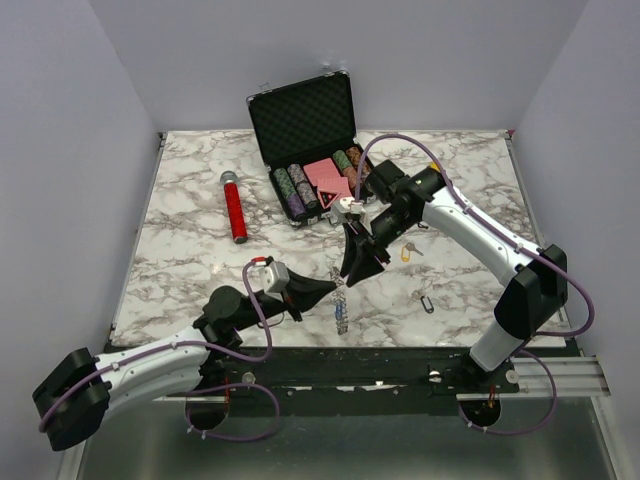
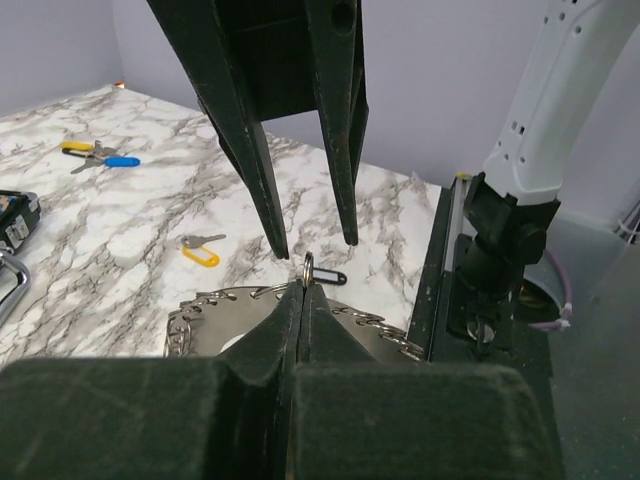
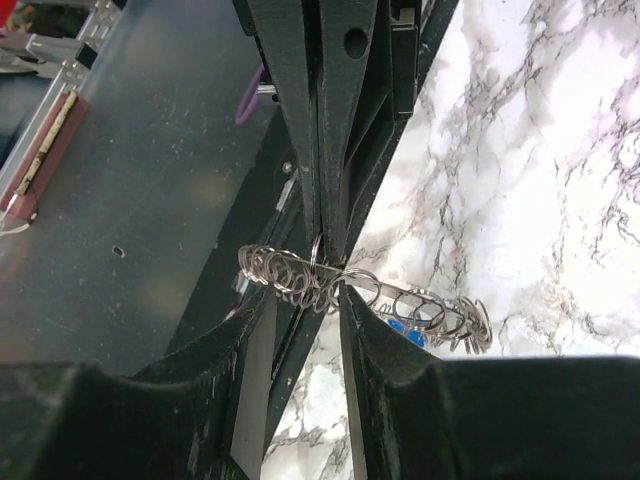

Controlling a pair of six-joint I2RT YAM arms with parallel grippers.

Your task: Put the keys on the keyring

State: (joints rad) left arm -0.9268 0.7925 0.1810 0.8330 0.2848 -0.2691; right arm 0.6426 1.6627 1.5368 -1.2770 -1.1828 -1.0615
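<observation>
The keyring point(image 3: 400, 300) stands on edge at the near middle of the marble table point(image 1: 190, 270), a thin line from above, its fringe of small silver loops bunched along the rim; whether its lower edge rests on the marble I cannot tell. The left gripper point(image 1: 333, 287) is clamped tight on the rim, fingers pressed together with only metal between them; that, I judge, is to keep the ring steady and presented sideways to the other arm. The right gripper point(image 2: 316, 245) comes down from above with its fingers parted to a middling gap, straddling the rim just beside the left's pinch and carrying nothing; a blue scrap shows behind the fringe, too hidden to name.

The loose keys lie apart from the ring: a black-tagged key point(image 1: 427, 302) near the front, a yellow-tagged key point(image 2: 200, 255) further in, and a yellow and blue pair point(image 2: 100, 157) beyond, towards the open poker-chip case point(image 1: 305, 125). With those on the marble, most of the threading looks undone; the right gripper seems about to take over the ring, freeing the left.
</observation>
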